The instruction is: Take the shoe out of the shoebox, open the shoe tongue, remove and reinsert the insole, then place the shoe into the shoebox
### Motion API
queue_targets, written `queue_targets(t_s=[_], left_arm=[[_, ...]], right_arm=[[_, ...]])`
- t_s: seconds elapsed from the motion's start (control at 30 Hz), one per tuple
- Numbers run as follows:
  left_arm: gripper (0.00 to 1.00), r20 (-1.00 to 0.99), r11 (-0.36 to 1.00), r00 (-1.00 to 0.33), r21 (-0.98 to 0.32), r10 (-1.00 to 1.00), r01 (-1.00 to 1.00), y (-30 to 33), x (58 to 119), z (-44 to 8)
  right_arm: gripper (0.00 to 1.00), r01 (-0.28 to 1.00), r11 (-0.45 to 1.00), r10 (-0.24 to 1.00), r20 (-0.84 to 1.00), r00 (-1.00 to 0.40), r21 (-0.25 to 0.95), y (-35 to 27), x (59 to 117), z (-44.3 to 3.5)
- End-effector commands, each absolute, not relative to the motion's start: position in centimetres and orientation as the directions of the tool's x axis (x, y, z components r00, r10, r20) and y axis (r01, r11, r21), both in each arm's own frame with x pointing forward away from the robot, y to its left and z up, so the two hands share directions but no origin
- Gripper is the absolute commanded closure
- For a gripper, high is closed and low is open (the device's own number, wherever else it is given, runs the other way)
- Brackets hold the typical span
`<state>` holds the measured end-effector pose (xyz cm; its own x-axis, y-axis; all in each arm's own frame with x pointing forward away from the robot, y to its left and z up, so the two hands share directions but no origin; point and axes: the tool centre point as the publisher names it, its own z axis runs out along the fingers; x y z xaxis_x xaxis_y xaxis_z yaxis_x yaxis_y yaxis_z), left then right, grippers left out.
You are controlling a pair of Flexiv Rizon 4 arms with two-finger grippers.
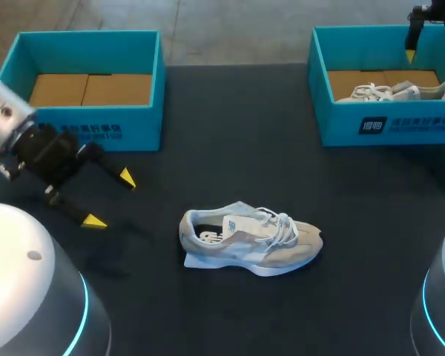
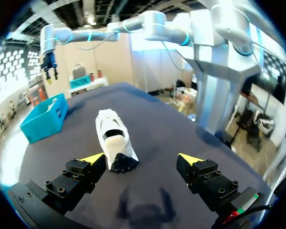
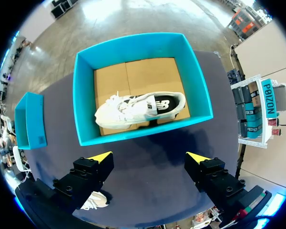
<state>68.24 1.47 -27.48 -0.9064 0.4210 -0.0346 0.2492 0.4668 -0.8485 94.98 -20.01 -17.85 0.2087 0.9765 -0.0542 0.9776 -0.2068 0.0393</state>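
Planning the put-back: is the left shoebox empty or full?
Empty: the left shoebox shows only its bare cardboard floor; the loose shoe sits outside it.

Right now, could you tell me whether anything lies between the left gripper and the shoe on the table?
Nothing visible does: only bare table separates the open left gripper from the shoe ahead of it.
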Motion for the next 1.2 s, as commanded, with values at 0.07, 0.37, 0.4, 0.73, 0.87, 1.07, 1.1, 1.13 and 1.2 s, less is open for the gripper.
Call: queue_targets(t_s=[0.07,0.37,0.4,0.73,0.87,1.07,1.1,1.13,1.2], left_arm=[[0.0,0.061,0.336,-0.994,-0.938,-0.089,-0.088,0.8,67.5,-28.8],[0.0,0.104,0.336,-0.988,-0.932,-0.11,-0.135,-0.8,67.6,-30.4],[0.0,0.107,0.337,-0.988,-0.931,-0.11,-0.138,-0.9,67.7,-30.5],[0.0,0.075,0.372,-0.994,-0.923,-0.078,-0.099,-1.6,67.5,-31.4],[0.0,0.047,0.381,-0.997,-0.922,-0.067,-0.069,-1.8,67.6,-32.1],[0.0,0.051,0.384,-0.998,-0.921,-0.048,-0.066,-1.6,67.9,-33.0],[0.0,0.049,0.382,-0.998,-0.922,-0.031,-0.057,-1.5,67.9,-33.1],[0.0,0.025,0.37,-0.998,-0.928,-0.054,-0.043,-1.2,67.9,-33.1],[0.0,0.025,0.37,-0.998,-0.928,-0.054,-0.043,-1.2,67.9,-33.1]], right_arm=[[0.0,0.977,-0.208,0.976,-0.05,0.21,0.047,-20.0,94.7,-17.9],[0.0,0.96,-0.27,0.962,-0.015,0.272,0.068,-19.1,92.3,-18.0],[0.0,0.958,-0.279,0.96,-0.017,0.28,0.067,-18.9,92.0,-18.1],[0.0,0.95,-0.304,0.952,-0.004,0.305,0.067,-17.2,90.4,-18.8],[0.0,0.949,-0.309,0.951,0.004,0.31,0.061,-17.0,90.1,-18.8],[0.0,0.947,-0.317,0.948,0.002,0.317,0.053,-17.0,90.0,-18.8],[0.0,0.947,-0.317,0.948,0.002,0.317,0.053,-17.0,90.0,-18.8],[0.0,0.947,-0.317,0.948,0.002,0.317,0.053,-17.0,90.0,-18.8],[0.0,0.947,-0.317,0.948,0.002,0.317,0.053,-17.0,90.0,-18.8]])
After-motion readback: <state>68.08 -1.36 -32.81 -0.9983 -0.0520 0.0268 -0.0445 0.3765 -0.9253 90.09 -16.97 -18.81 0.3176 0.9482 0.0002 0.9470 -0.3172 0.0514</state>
